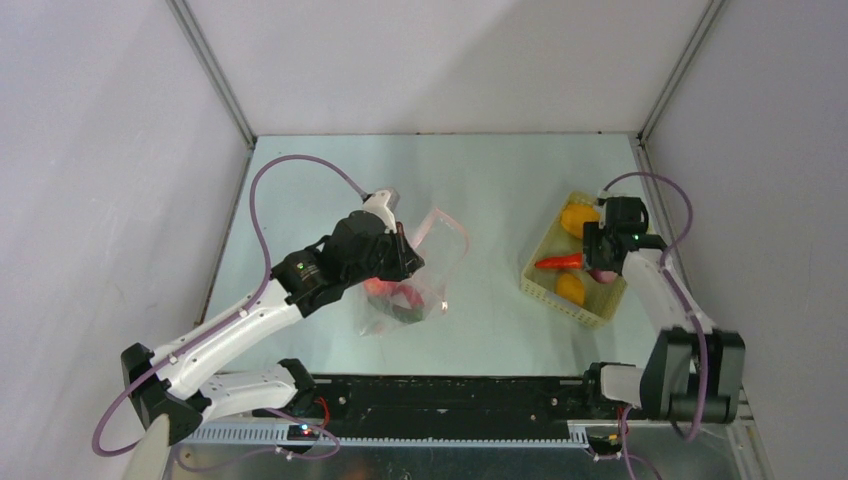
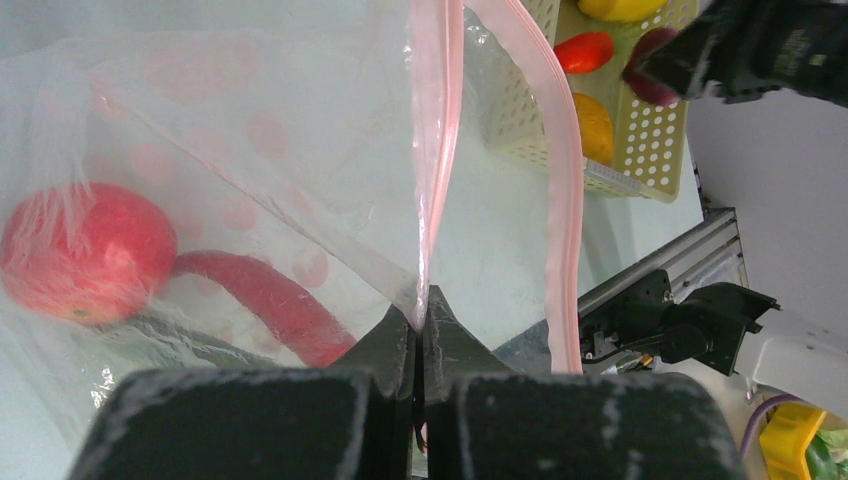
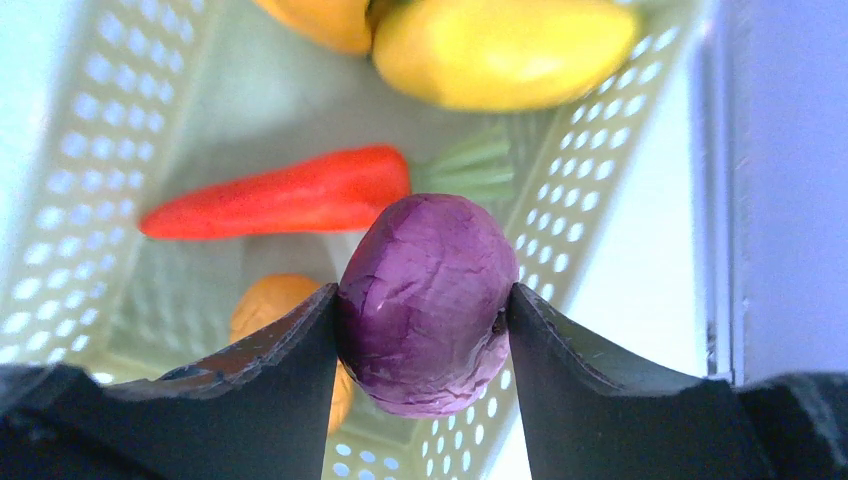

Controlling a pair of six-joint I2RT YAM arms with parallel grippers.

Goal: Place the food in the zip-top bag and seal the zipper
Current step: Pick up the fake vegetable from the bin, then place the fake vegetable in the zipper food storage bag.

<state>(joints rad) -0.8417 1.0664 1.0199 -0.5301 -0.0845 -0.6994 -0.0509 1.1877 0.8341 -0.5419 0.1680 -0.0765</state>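
My left gripper (image 1: pixel 405 252) is shut on one lip of the zip-top bag's pink zipper (image 2: pixel 436 140) and holds the mouth up and open; it also shows in the left wrist view (image 2: pixel 422 318). The clear bag (image 1: pixel 415 290) holds a red pepper (image 2: pixel 85 250), a red chili (image 2: pixel 265 300) and a green vegetable. My right gripper (image 1: pixel 598 255) is shut on the purple onion (image 3: pixel 428 300), held just above the basket. In the basket lie a red chili (image 3: pixel 280 202), a yellow pepper (image 3: pixel 505 50) and orange peppers (image 3: pixel 270 305).
The pale-yellow perforated basket (image 1: pixel 540 288) stands at the right of the table, near the right wall. A black rail (image 1: pixel 450 400) runs along the near edge between the arm bases.
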